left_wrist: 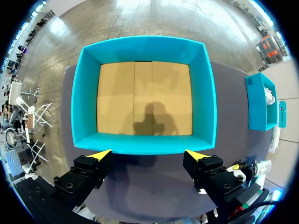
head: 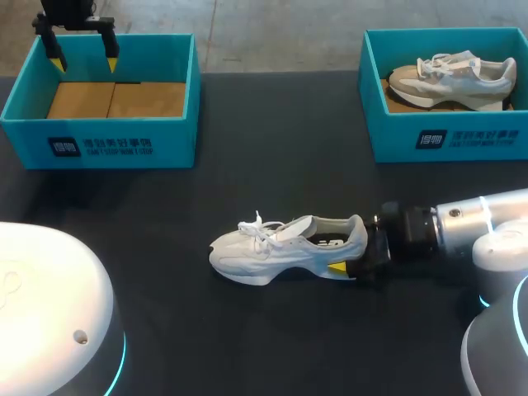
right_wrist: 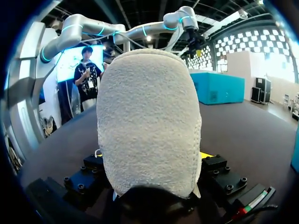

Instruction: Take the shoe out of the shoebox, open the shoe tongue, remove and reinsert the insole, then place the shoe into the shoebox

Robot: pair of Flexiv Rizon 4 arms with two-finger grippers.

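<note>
While the white shoe [head: 280,247] sits upright on the table [head: 247,165], well clear of the empty shoebox [head: 99,147], right gripper [head: 355,252] is clenched on its heel, probably pinning it for tongue and insole work, and left gripper [head: 83,59] hangs spread wide over that shoebox.

- The left shoebox [head: 99,136] is open-topped with a bare cardboard floor — the left gripper [head: 83,63], fingers spread, hangs above one long wall.
- Bare dark table [head: 272,157] runs between the two boxes.
- The white shoe [head: 272,247] lies mid-table, with the right gripper [head: 353,254] clamped on its heel — that end is blocked.
- The right shoebox [head: 445,136] is filled by a second shoe [head: 454,76].
</note>
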